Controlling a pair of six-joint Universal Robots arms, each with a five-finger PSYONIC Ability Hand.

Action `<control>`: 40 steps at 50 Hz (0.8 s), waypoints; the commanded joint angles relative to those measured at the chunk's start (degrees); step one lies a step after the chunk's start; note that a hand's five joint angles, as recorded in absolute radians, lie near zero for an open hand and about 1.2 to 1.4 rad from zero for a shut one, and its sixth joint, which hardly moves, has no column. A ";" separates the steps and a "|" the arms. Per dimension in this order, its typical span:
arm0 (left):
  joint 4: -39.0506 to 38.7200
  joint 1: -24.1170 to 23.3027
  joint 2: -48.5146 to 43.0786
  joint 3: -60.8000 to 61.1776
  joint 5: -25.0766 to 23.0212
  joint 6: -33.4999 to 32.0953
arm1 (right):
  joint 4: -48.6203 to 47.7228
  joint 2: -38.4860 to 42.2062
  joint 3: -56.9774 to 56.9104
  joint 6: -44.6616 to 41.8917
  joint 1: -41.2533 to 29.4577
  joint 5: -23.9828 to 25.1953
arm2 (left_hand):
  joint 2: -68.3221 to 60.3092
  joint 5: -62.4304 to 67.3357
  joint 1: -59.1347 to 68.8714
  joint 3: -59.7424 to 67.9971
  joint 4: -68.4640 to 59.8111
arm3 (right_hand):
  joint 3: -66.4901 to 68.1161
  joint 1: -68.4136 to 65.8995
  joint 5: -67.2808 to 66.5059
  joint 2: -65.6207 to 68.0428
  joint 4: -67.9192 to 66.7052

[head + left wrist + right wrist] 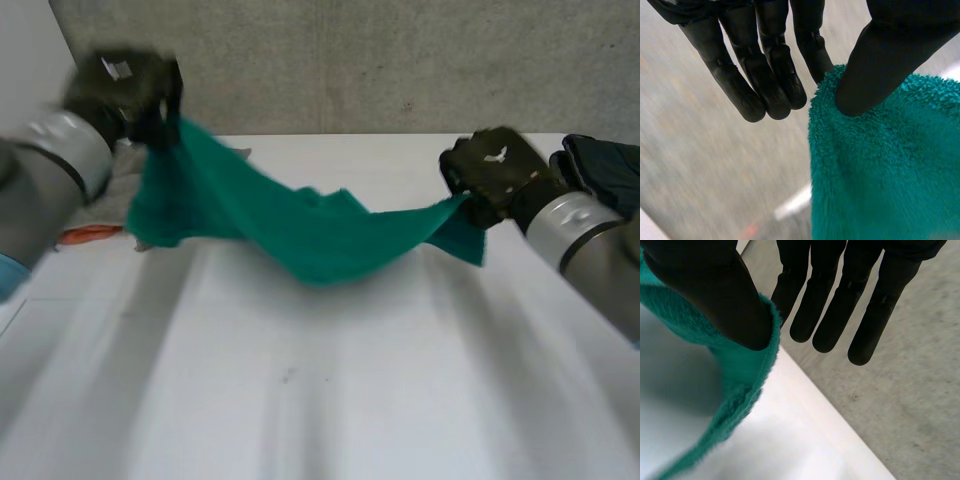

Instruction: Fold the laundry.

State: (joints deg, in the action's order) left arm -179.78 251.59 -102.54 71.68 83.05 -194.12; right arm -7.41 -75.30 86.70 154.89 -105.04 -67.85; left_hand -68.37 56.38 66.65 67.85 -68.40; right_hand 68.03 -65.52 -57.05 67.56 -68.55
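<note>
Head view: left hand [130,90] and right hand [495,170] each pinch an end of the fluffy teal terry towel [300,225] aloft, nothing folded yet.

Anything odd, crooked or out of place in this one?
Nothing damaged or spilled. The green towel hangs lopsided: the left hand pinches one end higher than the right hand pinches the other, and the middle sags toward the table.
</note>
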 commanded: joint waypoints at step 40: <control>-2.95 -2.51 -43.11 -34.95 2.65 -18.93 | -13.51 10.70 4.19 0.59 -13.26 -24.96 | 58.37 -56.38 -56.65 -57.85 58.40 | 11.97 -14.48 -12.95 12.44 -11.45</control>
State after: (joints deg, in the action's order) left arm -187.77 249.89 -151.62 30.94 86.50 -213.91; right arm -19.60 -65.82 91.56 157.14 -117.90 -92.33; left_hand -35.94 26.13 31.52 36.24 -35.77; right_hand 68.03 -65.52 -57.05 67.56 -68.57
